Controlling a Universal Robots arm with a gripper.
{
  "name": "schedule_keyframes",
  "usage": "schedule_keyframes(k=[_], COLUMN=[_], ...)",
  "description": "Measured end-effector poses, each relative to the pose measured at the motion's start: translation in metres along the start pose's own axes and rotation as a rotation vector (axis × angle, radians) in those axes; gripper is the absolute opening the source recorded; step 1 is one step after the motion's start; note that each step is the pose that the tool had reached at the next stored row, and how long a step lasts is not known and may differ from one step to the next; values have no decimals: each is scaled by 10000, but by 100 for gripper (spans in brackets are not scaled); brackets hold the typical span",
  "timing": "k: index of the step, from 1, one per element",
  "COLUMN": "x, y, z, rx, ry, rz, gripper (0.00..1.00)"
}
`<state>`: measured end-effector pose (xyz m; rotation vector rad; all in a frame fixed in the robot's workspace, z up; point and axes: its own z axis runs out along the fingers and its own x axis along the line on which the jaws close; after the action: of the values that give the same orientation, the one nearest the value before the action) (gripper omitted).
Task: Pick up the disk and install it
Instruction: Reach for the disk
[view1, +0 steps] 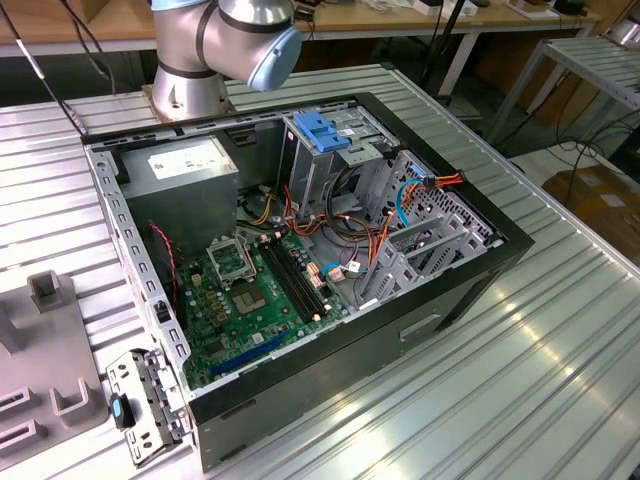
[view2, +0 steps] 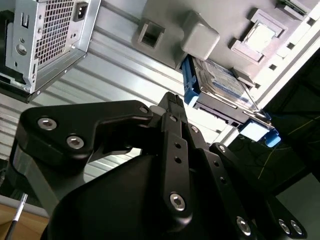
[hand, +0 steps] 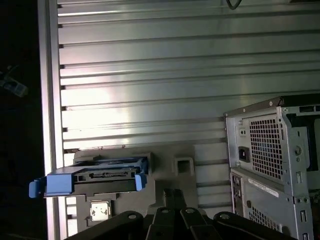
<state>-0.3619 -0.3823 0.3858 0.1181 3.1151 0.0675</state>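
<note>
The disk is a flat silver drive with a white and blue label, clipped in blue side rails. It rests on a grey holder on the slatted table. In the first wrist view the disk shows end-on, connector side toward the camera. My gripper hangs above the table, some way short of the disk and not touching it. The black fingertips stand close together with nothing between them.
The open computer case lies on the metal table, motherboard up. Inside stand a grey power supply and a metal drive cage with a blue top. A grey fixture sits at the exterior view's left. The case's rear panel is beside the holder.
</note>
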Motion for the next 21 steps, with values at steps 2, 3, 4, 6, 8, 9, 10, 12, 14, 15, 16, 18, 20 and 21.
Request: schedule_keyframes(k=[2, 3, 4, 6, 8, 9, 10, 12, 14, 15, 16, 18, 20, 21], x=[79, 128, 152, 178, 178, 179, 180, 183, 196, 203, 208, 220, 238, 251], y=[-5, -8, -9, -12, -12, -12, -12, -12, -12, -13, -13, -14, -17, -20], z=[-1, -1, -2, -1, -1, -1, -2, -1, -1, -1, -1, -1, 3, 2], rx=[0, 0, 1, 0, 0, 0, 0, 0, -7, -6, -2, 11, 24, 28], ry=[0, -1, 1, -1, 0, -1, 1, 0, 24, 54, 104, 262, 453, 479], rz=[0, 1, 1, -4, -5, -4, -3, -3, -1, 0, 1, 9, 15, 6], gripper=[11, 11, 11, 11, 11, 11, 11, 11, 11, 11, 11, 11, 11, 11])
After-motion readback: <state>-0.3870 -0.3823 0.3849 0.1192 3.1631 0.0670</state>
